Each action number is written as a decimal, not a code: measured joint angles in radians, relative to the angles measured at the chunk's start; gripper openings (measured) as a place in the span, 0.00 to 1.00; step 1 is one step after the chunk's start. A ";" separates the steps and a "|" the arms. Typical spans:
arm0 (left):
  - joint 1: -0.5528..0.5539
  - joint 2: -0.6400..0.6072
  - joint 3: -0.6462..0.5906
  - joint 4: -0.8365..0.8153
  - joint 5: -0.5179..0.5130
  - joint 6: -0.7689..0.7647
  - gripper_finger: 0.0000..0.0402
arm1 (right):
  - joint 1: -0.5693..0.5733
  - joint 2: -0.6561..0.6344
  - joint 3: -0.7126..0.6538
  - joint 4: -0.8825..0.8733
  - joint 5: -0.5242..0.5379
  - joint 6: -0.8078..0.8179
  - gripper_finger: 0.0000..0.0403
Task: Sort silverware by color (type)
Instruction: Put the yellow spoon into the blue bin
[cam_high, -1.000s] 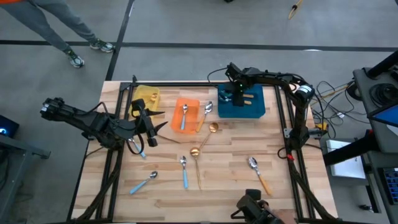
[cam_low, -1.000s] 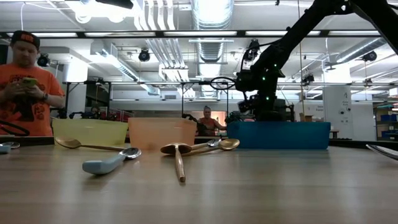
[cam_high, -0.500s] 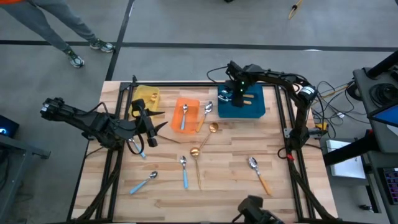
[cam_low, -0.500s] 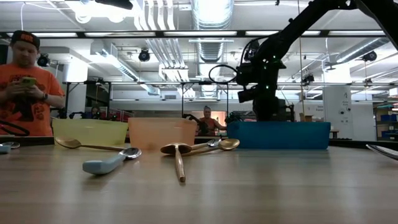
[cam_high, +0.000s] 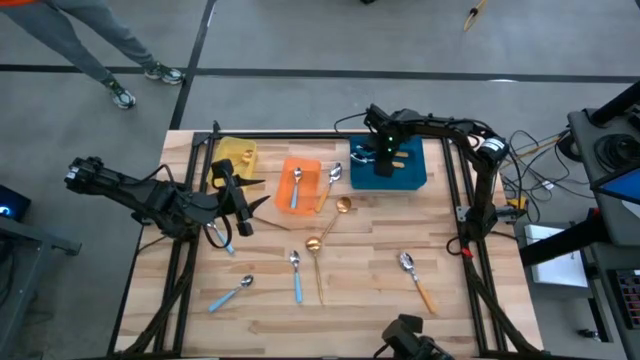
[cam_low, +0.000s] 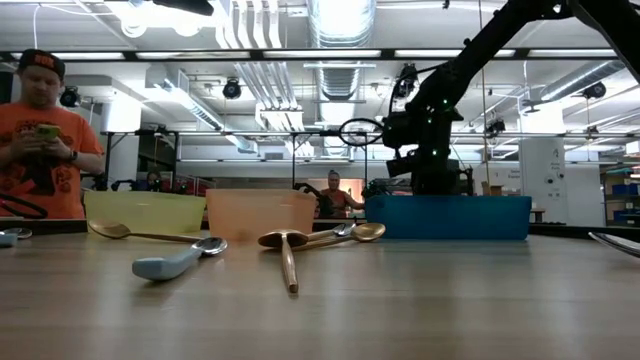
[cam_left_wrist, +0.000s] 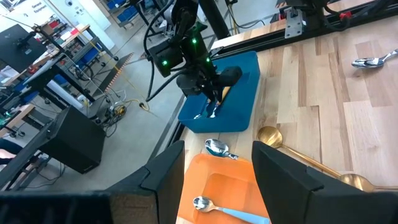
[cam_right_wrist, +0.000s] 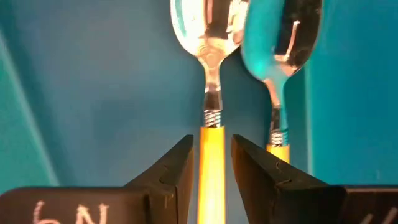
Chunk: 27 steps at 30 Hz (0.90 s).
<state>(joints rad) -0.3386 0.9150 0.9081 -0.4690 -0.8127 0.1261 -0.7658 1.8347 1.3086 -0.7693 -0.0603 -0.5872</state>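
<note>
High view: the right tool (cam_high: 384, 152) has barely shifted over the blue bin (cam_high: 412, 178) at the table's (cam_high: 370, 290) far edge; the left tool (cam_high: 232, 200) stays spread near the left edge. The orange bin (cam_high: 309, 172) holds a blue-handled spoon (cam_high: 296, 187).

Right wrist view: its fingers (cam_right_wrist: 177, 171), now slightly parted, flank a yellow-handled spoon (cam_right_wrist: 211, 93) lying in the blue bin beside a second spoon (cam_right_wrist: 280, 56).

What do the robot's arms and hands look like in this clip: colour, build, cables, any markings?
Both arms are black, jointed links. The right arm carries looped black cables and green lights near its wrist. The right hand has two flat dark fingers above a plate with white handwritten characters. The left hand has two broad, dark, squared fingers.
</note>
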 joint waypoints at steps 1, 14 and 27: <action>0.000 0.000 0.000 0.000 0.000 0.000 0.42 | 0.000 0.000 -0.004 0.007 0.001 -0.003 0.25; 0.000 0.000 0.000 0.000 0.000 0.000 0.42 | 0.000 0.000 -0.041 0.036 0.001 -0.017 0.21; 0.000 0.000 -0.001 0.000 0.000 0.000 0.42 | 0.000 -0.005 -0.072 0.064 0.032 -0.049 0.09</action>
<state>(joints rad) -0.3386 0.9150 0.9073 -0.4690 -0.8127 0.1261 -0.7654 1.8295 1.2366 -0.7049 -0.0287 -0.6367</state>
